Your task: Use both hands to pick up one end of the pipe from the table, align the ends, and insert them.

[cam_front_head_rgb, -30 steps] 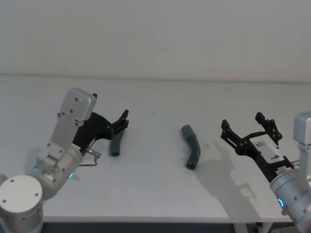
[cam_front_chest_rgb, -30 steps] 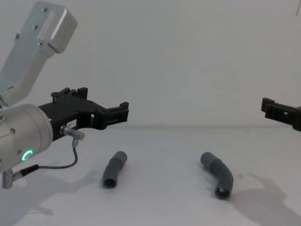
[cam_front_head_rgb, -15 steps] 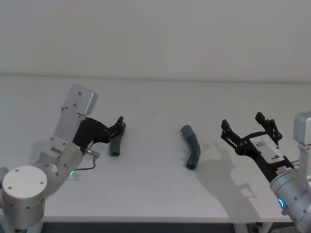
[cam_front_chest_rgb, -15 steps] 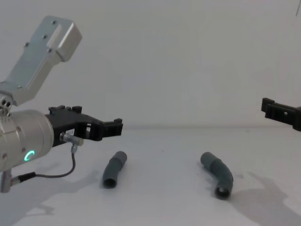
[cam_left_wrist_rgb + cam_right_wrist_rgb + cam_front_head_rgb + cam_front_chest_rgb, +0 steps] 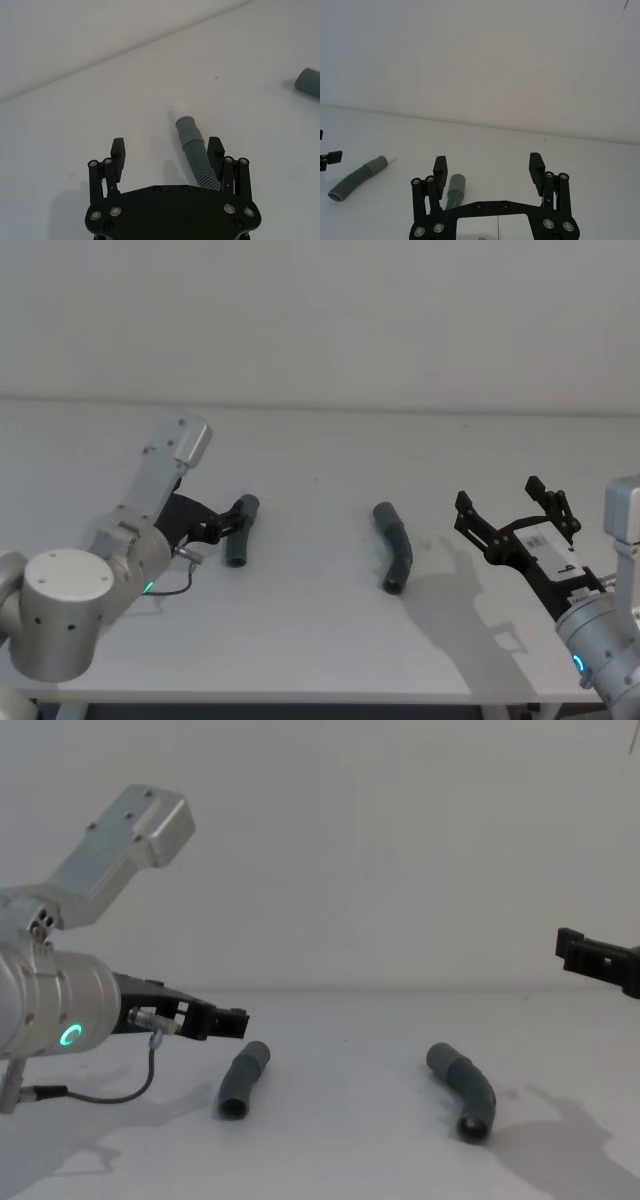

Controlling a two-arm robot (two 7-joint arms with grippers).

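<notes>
Poising spread black ribbed left claw (image 5: 167, 150) off-centre astride straight grey plastic tube (image 5: 192, 145), risking shoving it aside on closing; right claw (image 5: 500, 496) idling spread.

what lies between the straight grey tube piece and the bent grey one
Only bare white matte table separates the nearly straight dark grey plastic tube piece from the bent dark grey plastic tube piece; the head and chest views show this.

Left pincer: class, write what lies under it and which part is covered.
Under the open left pincer lies the straight pipe piece on the white table, close to one finger. Its near end is covered by the pincer's body.
</notes>
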